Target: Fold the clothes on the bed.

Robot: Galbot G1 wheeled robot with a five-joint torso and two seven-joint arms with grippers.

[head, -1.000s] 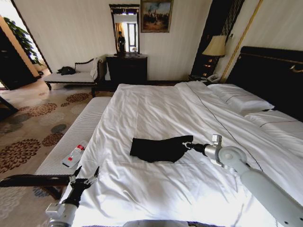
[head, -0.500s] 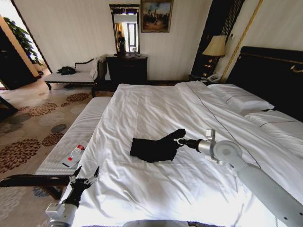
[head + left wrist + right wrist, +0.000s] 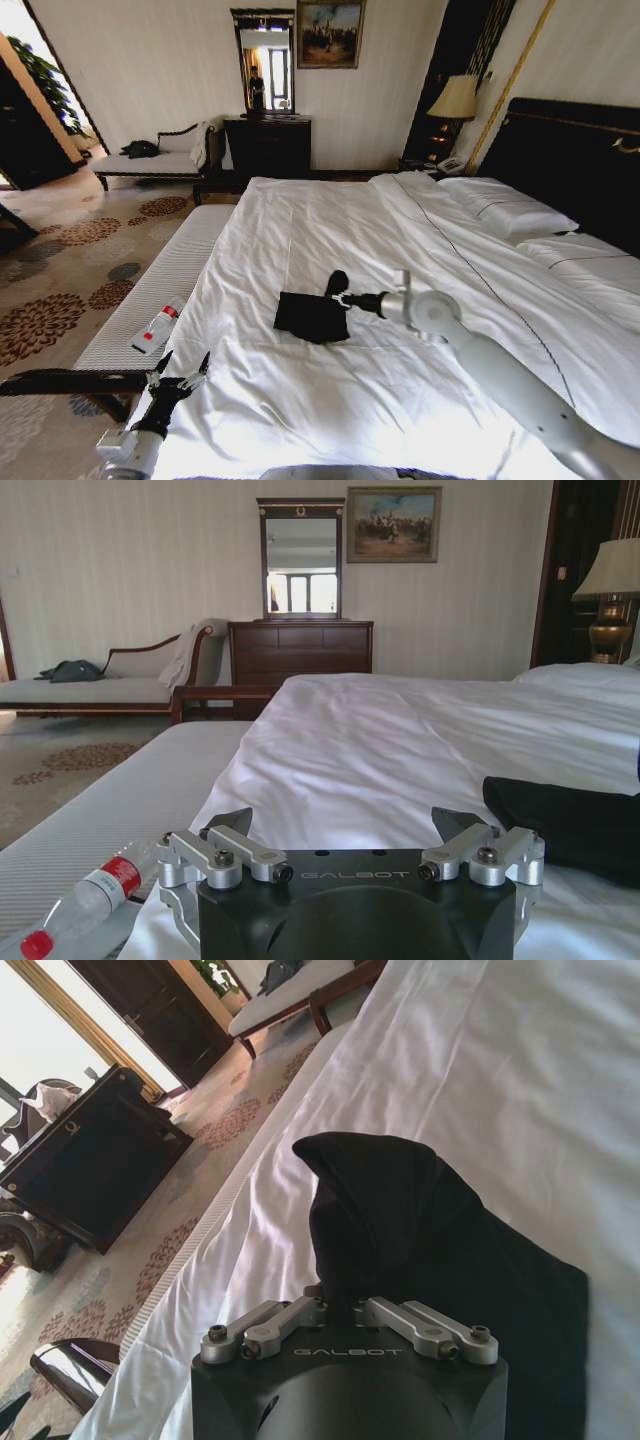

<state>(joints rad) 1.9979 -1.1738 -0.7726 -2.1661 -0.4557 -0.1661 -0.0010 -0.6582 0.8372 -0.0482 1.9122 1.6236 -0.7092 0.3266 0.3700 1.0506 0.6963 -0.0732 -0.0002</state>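
While daylight comes in from about ten o'clock in the head view, the bed (image 3: 330, 230) fills most of the scene, its white duvet (image 3: 400, 380) rumpled and two pillows (image 3: 510, 210) lying toward two o'clock against the dark headboard (image 3: 575, 160). Along the bed's nine-o'clock side runs a narrow white bench (image 3: 160, 280), and on it, near eight o'clock, lies a clear plastic bottle (image 3: 158, 325) with a red label. Beyond the bed at twelve o'clock stand a dark dresser (image 3: 268, 145) with a mirror (image 3: 264, 65) above it and a framed painting (image 3: 330, 33) on the pale wall; a chaise (image 3: 150, 160) sits toward eleven o'clock on the flower-patterned carpet (image 3: 70, 270), and a lamp (image 3: 455, 100) glows at one o'clock.

Near the middle of the duvet lies the black T-shirt (image 3: 312, 316), laid flat, its three-o'clock part being folded over toward nine o'clock. Its three-o'clock edge is lifted off the bedding into a peak. The right gripper (image 3: 340, 298) reaches in from four o'clock and is clamped on that raised cloth; in the right wrist view its fingers (image 3: 275, 1322) are drawn together with the black fabric rising directly between and above them.

At seven o'clock the left gripper (image 3: 178, 372) hangs over the bed's corner beside the bench, well apart from the shirt, its fingers (image 3: 225, 848) spread wide with nothing between them.
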